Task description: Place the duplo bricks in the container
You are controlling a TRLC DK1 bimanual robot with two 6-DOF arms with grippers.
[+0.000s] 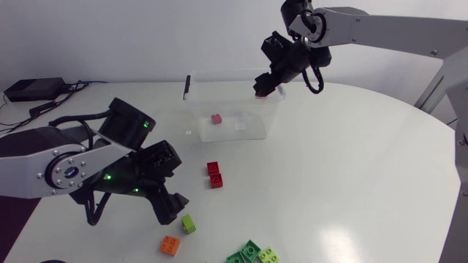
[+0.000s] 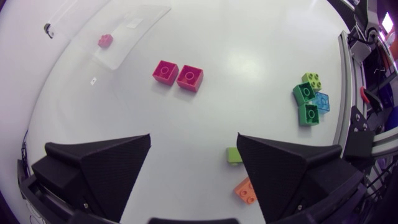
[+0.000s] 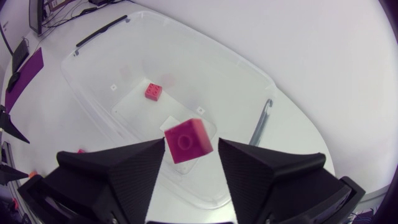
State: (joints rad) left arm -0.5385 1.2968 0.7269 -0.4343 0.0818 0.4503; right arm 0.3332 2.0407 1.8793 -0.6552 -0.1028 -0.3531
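While the right end effector (image 3: 191, 144) grips one magenta brick (image 3: 186, 138) over the container (image 3: 205, 59), the left end effector (image 2: 194, 138) gapes.

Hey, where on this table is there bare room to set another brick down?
Widest free patch: the table right of the container and the red bricks. A narrower strip lies between those two. Crowded: the near edge, where the lime brick, orange brick and green bricks sit by the left tool.
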